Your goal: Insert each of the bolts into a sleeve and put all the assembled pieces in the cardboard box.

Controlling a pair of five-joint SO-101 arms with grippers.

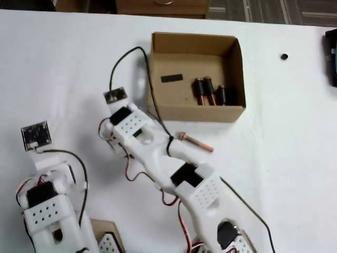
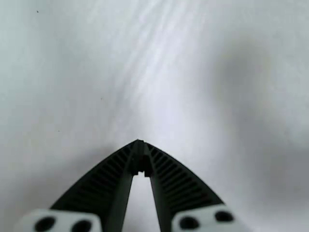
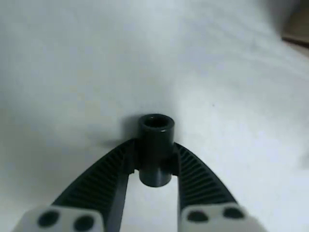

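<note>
My right gripper [image 3: 154, 151] is shut on a black sleeve [image 3: 156, 137], held upright with its open bore facing the camera, just over the white table. My left gripper [image 2: 139, 145] is shut with nothing in it, its tips close above bare table. In the high view a copper bolt [image 1: 194, 142] lies on the table just in front of the cardboard box [image 1: 196, 114], beside the right arm [image 1: 158, 153]. Three assembled pieces [image 1: 209, 92] lie inside the box towards its right side. The left arm [image 1: 45, 205] sits at the near left.
A small black part [image 1: 284, 56] lies on the table right of the box. A dark object [image 1: 331, 50] stands at the right edge. Black cables [image 1: 126, 58] loop off the right arm next to the box's left wall. White table stretches to the far left.
</note>
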